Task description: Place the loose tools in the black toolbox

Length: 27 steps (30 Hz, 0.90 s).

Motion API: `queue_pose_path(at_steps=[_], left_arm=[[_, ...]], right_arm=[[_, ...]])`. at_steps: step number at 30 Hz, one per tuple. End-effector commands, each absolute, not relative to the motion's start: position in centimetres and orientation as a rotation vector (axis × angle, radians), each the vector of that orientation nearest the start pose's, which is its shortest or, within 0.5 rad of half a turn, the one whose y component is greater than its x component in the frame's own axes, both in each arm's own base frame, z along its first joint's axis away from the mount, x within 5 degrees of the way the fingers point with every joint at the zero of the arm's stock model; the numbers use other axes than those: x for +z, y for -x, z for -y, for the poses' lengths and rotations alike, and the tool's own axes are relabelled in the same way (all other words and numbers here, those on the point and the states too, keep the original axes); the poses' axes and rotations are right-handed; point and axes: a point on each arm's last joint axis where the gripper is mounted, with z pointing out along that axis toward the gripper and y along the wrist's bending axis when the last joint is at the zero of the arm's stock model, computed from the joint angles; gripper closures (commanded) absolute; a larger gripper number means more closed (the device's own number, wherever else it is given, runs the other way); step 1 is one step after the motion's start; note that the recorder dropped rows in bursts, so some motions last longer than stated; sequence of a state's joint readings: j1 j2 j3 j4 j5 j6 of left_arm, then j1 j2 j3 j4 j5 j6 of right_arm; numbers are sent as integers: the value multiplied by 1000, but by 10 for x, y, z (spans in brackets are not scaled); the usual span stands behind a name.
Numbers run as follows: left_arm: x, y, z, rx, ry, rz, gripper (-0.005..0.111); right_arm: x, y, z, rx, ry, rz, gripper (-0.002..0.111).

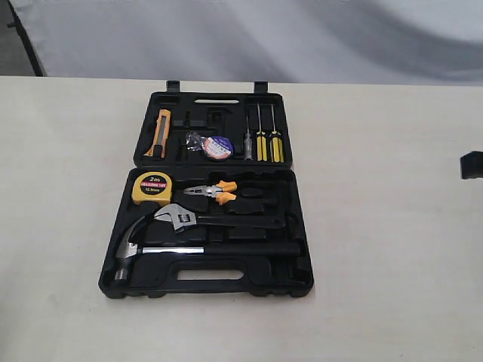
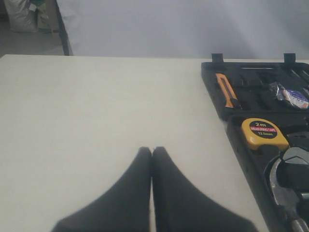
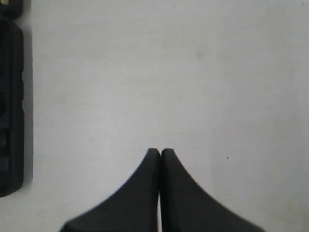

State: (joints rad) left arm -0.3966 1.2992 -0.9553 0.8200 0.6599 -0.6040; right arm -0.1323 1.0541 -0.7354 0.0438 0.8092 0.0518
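While the cream counter (image 1: 68, 226) lies bare on every side beneath a pale grey backdrop (image 1: 302, 38), the black toolbox (image 1: 264, 283) rests open and flat at its middle, one half behind the other. In the near half the claw hammer (image 1: 173, 250) lies along the slot-handle side, and the adjustable wrench (image 1: 219, 220) sits just behind it, beside a yellow tape measure (image 1: 152, 188) and orange-handled pliers (image 1: 219, 192). The tape roll (image 1: 217, 147) sits in the far half. The left fingers (image 2: 130, 193) are pressed together tip to tip and hold nothing, over bare counter to the left of the toolbox. The right fingers (image 3: 135, 193) are likewise pressed together and empty, over bare counter on the toolbox's other side. The left wrist is angled low, looking across the counter to the backdrop, while the right is tipped steeply down.
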Motion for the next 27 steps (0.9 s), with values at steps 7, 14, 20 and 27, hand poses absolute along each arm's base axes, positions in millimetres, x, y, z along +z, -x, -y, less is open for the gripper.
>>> queue_pose_path(at_steps=[7,14,20,27], left_arm=[[307,-263,66,348,-306,-2223,105],[307,-263,66,348,-306,-2223,105],[307,-263,66,348,-306,-2223,105],[307,-263,66,348,-306,-2223,105]], right_arm=[[295,-99,12,-25,-209,-2052,108],[272,-64,8,-34,-179,-1655,108],[273,-47,6,-36,-167,-1557,108],[257,-47,6,-37,-164,-1492,108]])
